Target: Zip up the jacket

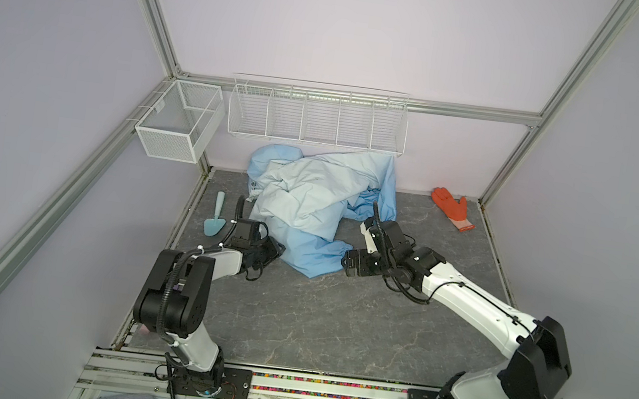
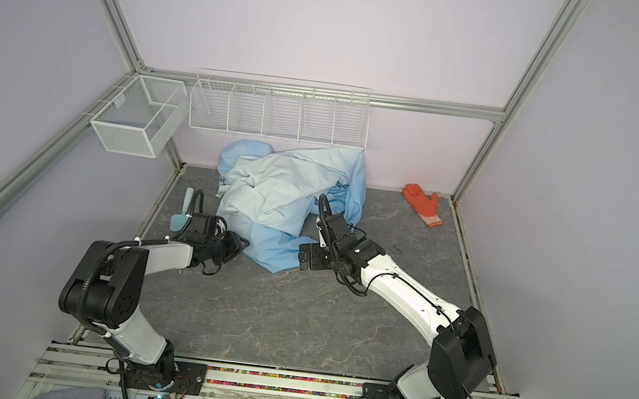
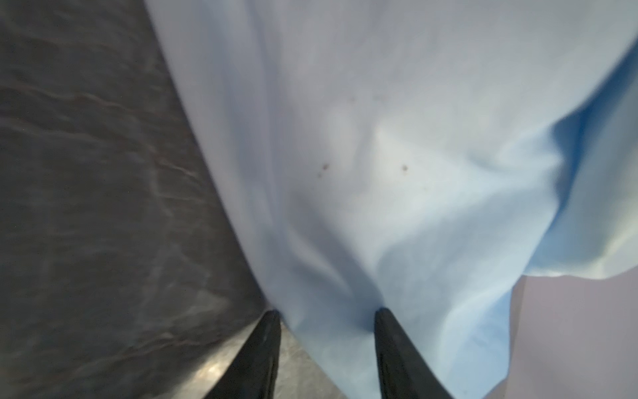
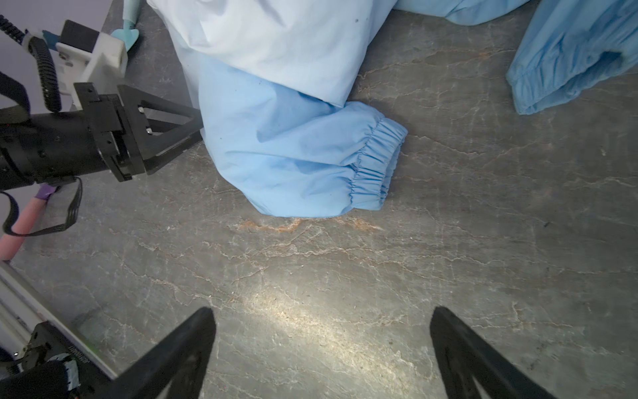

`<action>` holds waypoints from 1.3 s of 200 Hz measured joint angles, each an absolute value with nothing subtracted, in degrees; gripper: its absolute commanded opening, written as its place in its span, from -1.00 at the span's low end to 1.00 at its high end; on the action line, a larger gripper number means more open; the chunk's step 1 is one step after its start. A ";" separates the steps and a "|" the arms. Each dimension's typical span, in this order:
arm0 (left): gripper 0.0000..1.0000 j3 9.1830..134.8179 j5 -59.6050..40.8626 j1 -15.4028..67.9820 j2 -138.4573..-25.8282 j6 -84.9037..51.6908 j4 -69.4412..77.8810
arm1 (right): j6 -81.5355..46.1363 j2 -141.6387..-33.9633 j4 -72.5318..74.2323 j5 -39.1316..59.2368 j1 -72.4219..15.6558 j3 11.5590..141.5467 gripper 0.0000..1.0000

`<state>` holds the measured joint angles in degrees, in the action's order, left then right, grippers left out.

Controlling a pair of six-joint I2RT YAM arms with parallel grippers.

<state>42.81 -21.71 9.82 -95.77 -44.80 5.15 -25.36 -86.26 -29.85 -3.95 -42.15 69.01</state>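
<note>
jacket [image 1: 309, 199] crumpled, pale-blue, cuff [image 4: 376, 165] gathered | left pincer [image 3: 326, 312] half-closed astride it, hold unclear | right pincer [image 4: 321, 311] wide, empty

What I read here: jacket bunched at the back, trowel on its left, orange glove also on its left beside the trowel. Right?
Not quite. The orange glove lies to the right of the jacket, near the back right corner, apart from the trowel; both top views show it. The jacket is bunched at the back, trowel on its left.
</note>
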 measured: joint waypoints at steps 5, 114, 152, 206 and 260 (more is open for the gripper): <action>-0.70 43.22 -22.11 10.11 -96.18 -44.88 5.26 | -25.36 -86.26 -30.17 -4.43 -42.15 69.04 1.00; -0.43 54.06 -15.53 25.50 -75.99 -37.21 -12.38 | -24.84 -84.49 -34.28 -7.97 -41.08 71.02 0.93; 0.11 50.48 -7.22 25.19 -60.47 -36.91 -19.92 | -23.53 -94.11 -33.67 -4.71 -42.83 81.54 0.99; 0.50 43.59 1.10 22.39 -36.93 -39.46 -30.33 | -19.55 -117.56 -37.08 -5.39 -47.57 103.09 0.94; 0.54 36.27 1.04 19.94 -31.22 -42.92 -36.97 | -17.65 -135.28 -42.81 -7.38 -49.52 120.01 0.55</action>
<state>36.27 1.04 19.94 -31.22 -42.92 -36.97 -17.65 -135.28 -42.81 -7.38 -49.52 120.01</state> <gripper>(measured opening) 0.764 0.902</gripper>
